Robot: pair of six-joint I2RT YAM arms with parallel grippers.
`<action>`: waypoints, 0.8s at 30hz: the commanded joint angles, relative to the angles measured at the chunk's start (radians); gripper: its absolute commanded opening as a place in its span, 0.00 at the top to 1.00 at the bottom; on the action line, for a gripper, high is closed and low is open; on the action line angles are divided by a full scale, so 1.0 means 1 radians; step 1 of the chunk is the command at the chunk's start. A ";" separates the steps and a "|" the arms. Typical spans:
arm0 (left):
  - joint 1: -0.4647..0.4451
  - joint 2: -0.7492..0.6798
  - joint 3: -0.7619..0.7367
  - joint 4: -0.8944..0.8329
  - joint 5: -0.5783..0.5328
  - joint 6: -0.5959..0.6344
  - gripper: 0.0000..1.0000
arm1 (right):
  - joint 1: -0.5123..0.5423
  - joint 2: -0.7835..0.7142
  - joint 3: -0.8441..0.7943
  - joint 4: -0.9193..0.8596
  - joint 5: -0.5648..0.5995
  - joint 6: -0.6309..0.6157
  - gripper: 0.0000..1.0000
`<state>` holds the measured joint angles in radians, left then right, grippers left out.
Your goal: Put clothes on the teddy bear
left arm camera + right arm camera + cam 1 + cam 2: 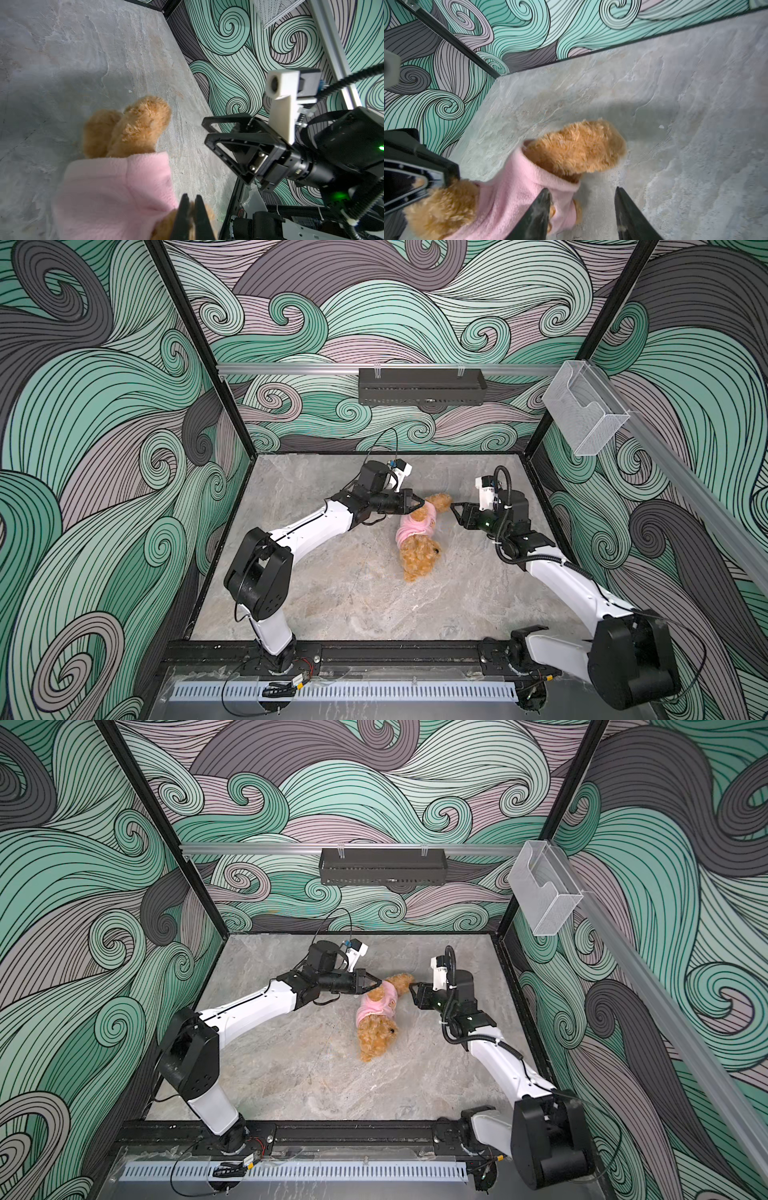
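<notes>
The left claw (422, 503) is clenched on a furry arm of the teddy bear (419, 558). The right claw (454, 510) is released, jaws apart, just beside the bear's legs. The bear hangs mid-frame above the grey table (332, 593), wearing a pink jumper (413, 527).

teddy bear (419, 556), pink garment (413, 529) on torso, hangs between left gripper (422, 502), right gripper (454, 509)

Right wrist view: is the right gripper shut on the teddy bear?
No; the right gripper stands open, pink jumper and table seen between its jaws.
</notes>
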<state>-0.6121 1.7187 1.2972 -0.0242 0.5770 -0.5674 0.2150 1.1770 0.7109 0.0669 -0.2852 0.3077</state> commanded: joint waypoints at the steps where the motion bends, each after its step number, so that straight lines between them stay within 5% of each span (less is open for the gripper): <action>1: 0.023 -0.036 0.008 -0.030 0.018 0.026 0.98 | -0.003 -0.035 -0.028 -0.007 0.064 -0.046 0.47; 6: 0.113 0.051 -0.003 -0.026 -0.027 -0.037 0.88 | 0.006 0.013 -0.030 0.025 0.024 -0.011 0.47; 12: 0.202 0.165 0.124 -0.218 -0.044 -0.025 0.58 | 0.053 0.061 -0.019 0.052 0.024 0.005 0.47; 24: 0.246 -0.080 -0.086 -0.273 -0.310 0.108 0.25 | 0.068 0.105 -0.030 0.076 0.032 0.012 0.46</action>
<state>-0.3794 1.6608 1.2423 -0.2699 0.3500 -0.5137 0.2783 1.2640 0.6922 0.1158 -0.2611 0.3065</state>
